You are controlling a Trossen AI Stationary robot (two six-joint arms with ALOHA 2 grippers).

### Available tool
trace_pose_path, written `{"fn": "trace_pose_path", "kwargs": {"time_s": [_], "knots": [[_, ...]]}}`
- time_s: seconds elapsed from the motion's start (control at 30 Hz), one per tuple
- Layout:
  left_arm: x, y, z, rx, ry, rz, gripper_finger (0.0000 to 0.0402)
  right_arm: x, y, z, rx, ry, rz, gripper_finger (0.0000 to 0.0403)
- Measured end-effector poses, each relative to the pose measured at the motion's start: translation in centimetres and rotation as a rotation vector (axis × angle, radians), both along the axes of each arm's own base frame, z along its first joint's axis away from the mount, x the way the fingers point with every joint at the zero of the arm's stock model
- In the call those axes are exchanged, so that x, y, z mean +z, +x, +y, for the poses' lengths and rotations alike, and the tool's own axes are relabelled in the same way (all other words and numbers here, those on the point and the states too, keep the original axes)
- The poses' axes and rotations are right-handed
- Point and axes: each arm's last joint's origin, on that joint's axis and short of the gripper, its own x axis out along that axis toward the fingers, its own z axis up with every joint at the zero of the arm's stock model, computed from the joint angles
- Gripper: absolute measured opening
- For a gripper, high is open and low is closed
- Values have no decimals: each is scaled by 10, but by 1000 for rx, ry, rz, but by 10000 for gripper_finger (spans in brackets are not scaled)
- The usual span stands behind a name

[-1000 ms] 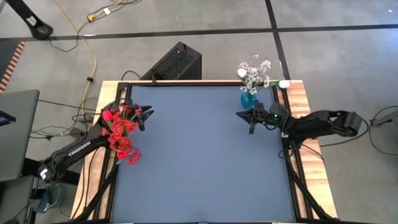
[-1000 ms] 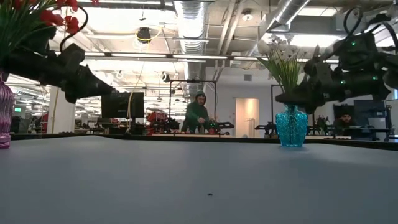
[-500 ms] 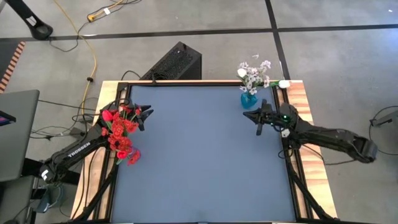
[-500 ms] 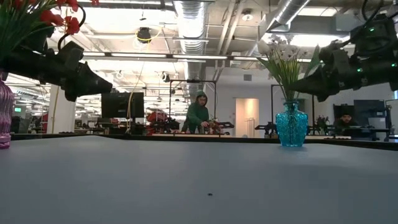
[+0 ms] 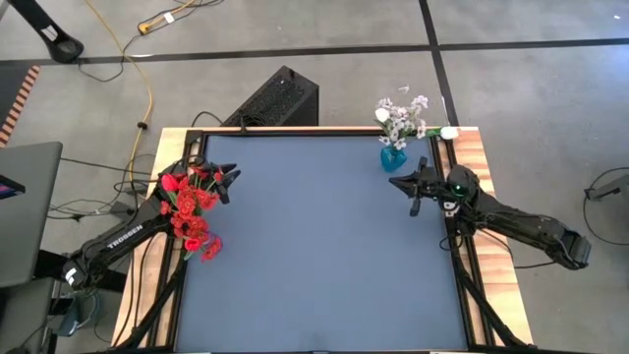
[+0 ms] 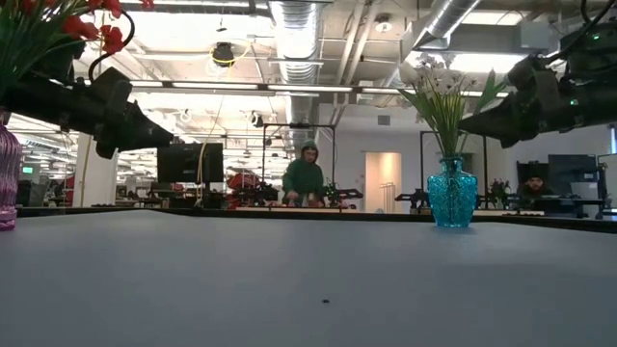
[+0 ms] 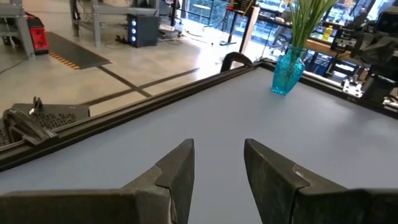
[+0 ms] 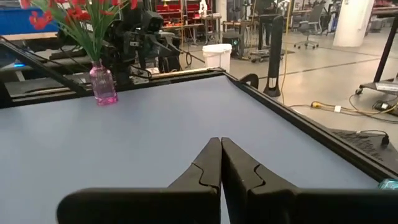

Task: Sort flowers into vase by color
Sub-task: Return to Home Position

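Red flowers [image 5: 193, 211] stand in a pink vase [image 6: 7, 178] at the table's left edge. In the right wrist view the pink vase [image 8: 102, 85] stands upright on its base. White flowers [image 5: 401, 120] stand in a teal vase [image 6: 451, 195] near the far right corner, also seen as the teal vase [image 7: 288, 72] in the left wrist view. My left gripper [image 7: 219, 149] is open and hovers beside the red flowers [image 6: 58, 24], touching nothing. My right gripper [image 8: 220, 144] is shut and empty, hovering just near of the teal vase [image 5: 392, 158].
Dark rails frame the blue-grey table [image 5: 314, 246]. A black box [image 5: 280, 98] sits on the floor beyond the far edge and a laptop [image 5: 25, 211] beyond the left edge. A person [image 6: 307, 178] stands far back in the room.
My right gripper has drawn back from the teal vase toward the table's right edge, rising a little, while its arm's outer end swung toward the near side. The flowers and both vases have stayed put.
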Motion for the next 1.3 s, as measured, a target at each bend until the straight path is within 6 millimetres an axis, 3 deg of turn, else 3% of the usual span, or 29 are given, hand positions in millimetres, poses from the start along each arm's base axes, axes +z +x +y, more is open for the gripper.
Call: {"fn": "trace_pose_path", "kwargs": {"time_s": [1.3], "knots": [[0,0,0,1,6,4,128,-2,0,0,3,-2,16,36]]}}
